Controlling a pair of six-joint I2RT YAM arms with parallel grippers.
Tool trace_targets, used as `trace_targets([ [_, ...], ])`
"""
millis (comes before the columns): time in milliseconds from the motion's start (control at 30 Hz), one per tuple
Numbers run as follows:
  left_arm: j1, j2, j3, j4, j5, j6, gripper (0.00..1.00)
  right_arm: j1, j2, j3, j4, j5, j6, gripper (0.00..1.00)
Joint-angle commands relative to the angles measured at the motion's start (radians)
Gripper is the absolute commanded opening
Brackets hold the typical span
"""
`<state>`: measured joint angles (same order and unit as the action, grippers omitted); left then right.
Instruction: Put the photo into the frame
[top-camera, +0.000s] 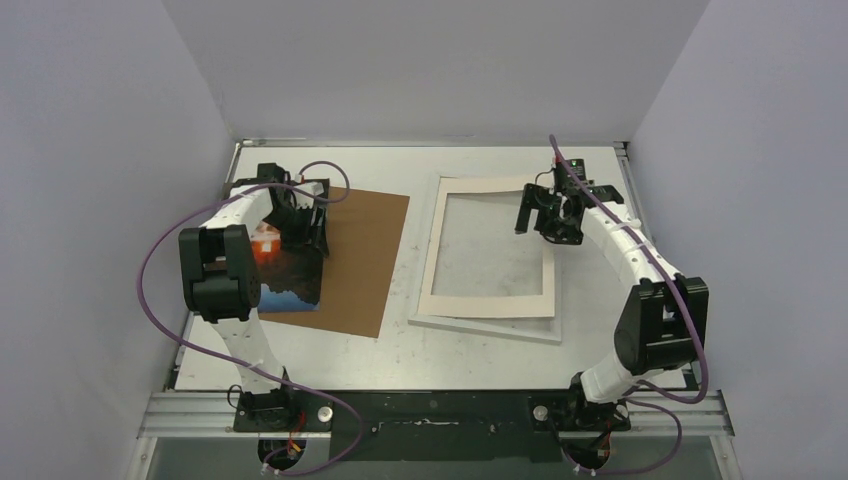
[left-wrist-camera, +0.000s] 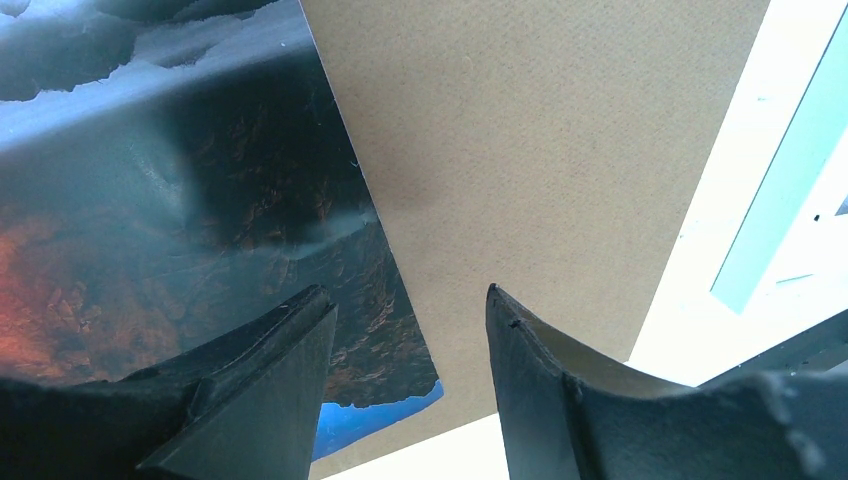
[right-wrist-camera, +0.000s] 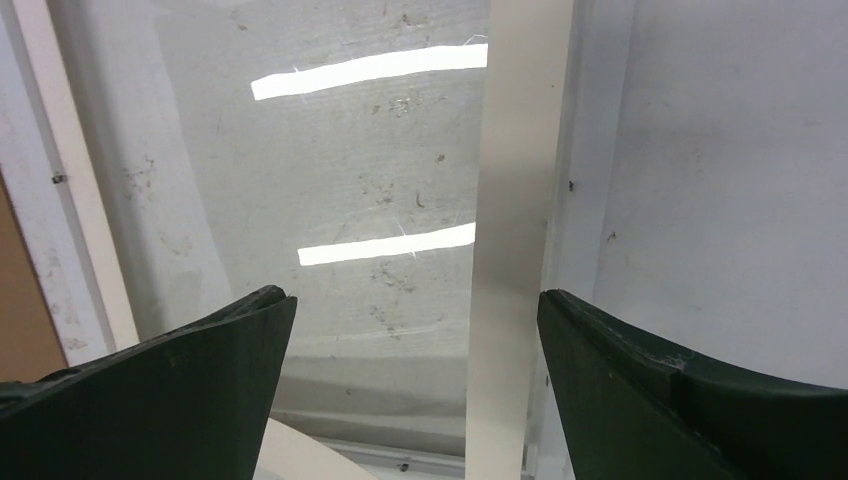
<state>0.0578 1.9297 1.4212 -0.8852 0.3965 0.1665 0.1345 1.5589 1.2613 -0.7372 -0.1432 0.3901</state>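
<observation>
The photo (top-camera: 292, 287) lies flat on the left side of the table (top-camera: 420, 352), on the left part of a brown backing board (top-camera: 362, 250); its dark sunset side is up, and as far as the left arm lets me see, its long axis runs from the far side toward the near side, a little tilted. The left gripper (left-wrist-camera: 406, 292) hangs low over the far right part of the print with its jaws apart and nothing between them; in the left wrist view one finger (left-wrist-camera: 262, 390) is above the picture and the other is above the bare board, so the right long edge of the photo passes just between them; whether the tips already touch the paper I cannot tell. The frame (top-camera: 490, 303) lies to the right of the photo, apart from it, with the bare strip of board and some table between; its long axis goes in nearly the same direction as the print's, so I judge the coming move to be mostly a sideways carry to the right with little turning. The left arm is clearly the nearer one to the photo. The right gripper (right-wrist-camera: 415, 295) is over the far right side of the frame, also spread wide and empty, with the pale border running under it; it seems to have just let go of that border, not to be placed to take the print.
</observation>
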Motion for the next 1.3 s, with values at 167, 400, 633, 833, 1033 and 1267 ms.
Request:
trace_targets([
  [167, -0.004, -0.029, 0.009, 0.027, 0.013, 0.002, 0.55, 0.048, 0.02, 0.068, -0.052, 0.237, 0.021, 0.9],
  [400, -0.001, -0.031, 0.024, 0.012, 0.014, 0.004, 0.55, 0.051, -0.013, 0.056, -0.024, 0.219, 0.047, 0.9],
  [633, 0.031, -0.053, 0.12, -0.077, 0.04, 0.02, 0.58, 0.185, -0.035, 0.126, 0.024, 0.189, 0.146, 0.9],
  [833, 0.118, -0.043, 0.249, -0.183, 0.012, 0.091, 0.59, 0.438, 0.023, 0.166, 0.114, 0.243, 0.267, 0.9],
  [1033, 0.238, -0.015, 0.316, -0.222, -0.06, 0.169, 0.59, 0.64, 0.154, 0.232, 0.221, 0.228, 0.34, 0.9],
  [1267, 0.356, 0.006, 0.276, -0.147, -0.267, 0.262, 0.58, 0.782, 0.38, 0.437, 0.237, 0.218, 0.342, 0.9],
])
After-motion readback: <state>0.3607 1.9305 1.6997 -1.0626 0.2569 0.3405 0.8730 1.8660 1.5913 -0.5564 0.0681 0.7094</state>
